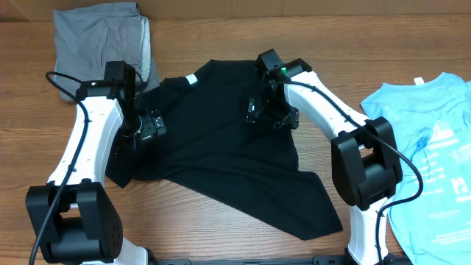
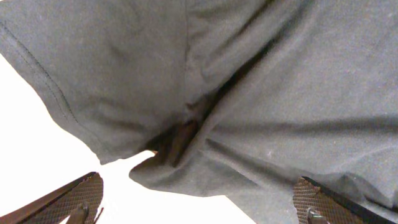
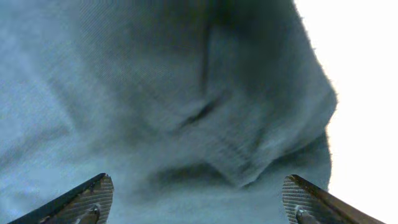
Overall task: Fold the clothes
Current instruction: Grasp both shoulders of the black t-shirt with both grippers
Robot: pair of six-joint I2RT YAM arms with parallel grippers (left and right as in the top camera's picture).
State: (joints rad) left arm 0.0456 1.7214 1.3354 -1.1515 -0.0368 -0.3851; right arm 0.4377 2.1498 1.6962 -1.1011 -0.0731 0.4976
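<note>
The black T-shirt [image 1: 221, 147] lies spread and rumpled across the middle of the table, its white neck label [image 1: 193, 79] at the far edge. My left gripper [image 1: 151, 126] hovers at the shirt's left sleeve. In the left wrist view its fingers [image 2: 81, 198] stand wide apart, so the left gripper [image 2: 202, 208] is open, with a sleeve edge of the shirt [image 2: 261, 93] just ahead and bare table between the pads. My right gripper [image 1: 266, 114] is over the shirt's upper right part. The right gripper [image 3: 196, 202] is open above wrinkled fabric [image 3: 186, 112].
A folded grey garment [image 1: 103, 40] lies at the back left corner. A light-blue printed T-shirt [image 1: 434, 162] lies spread at the right edge. Bare wooden table [image 1: 221, 235] shows in front of the black shirt and between it and the blue one.
</note>
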